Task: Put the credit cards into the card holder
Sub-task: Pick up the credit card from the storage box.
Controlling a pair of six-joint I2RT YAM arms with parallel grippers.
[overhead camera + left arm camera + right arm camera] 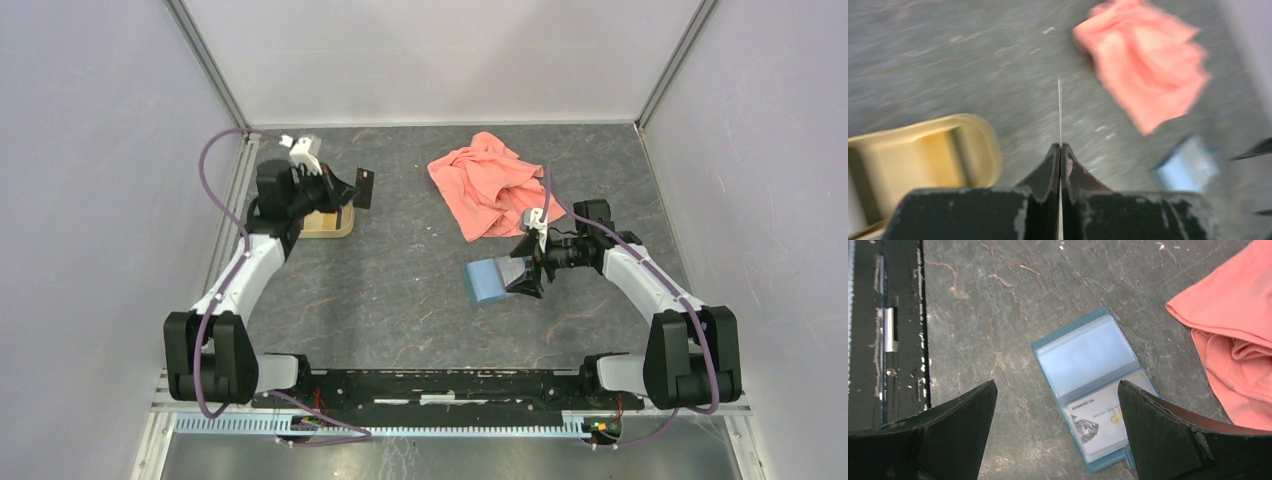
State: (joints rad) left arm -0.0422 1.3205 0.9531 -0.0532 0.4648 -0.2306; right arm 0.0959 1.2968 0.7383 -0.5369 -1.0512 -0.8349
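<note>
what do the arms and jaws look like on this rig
Both the left arm and right arm have white links between black joints, with a purple cable looped along each. The jaws are black, wedge-shaped and scuffed at the edges. A white bracket sits at each wrist.

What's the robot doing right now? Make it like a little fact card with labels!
Left fingers: shut on a card, held in the air near the tray
Right fingers: open, above the wallet
Wallet: lying open on the table
Second card: tucked in a wallet pocket
Cloth: pink, crumpled, beyond the wallet
</note>
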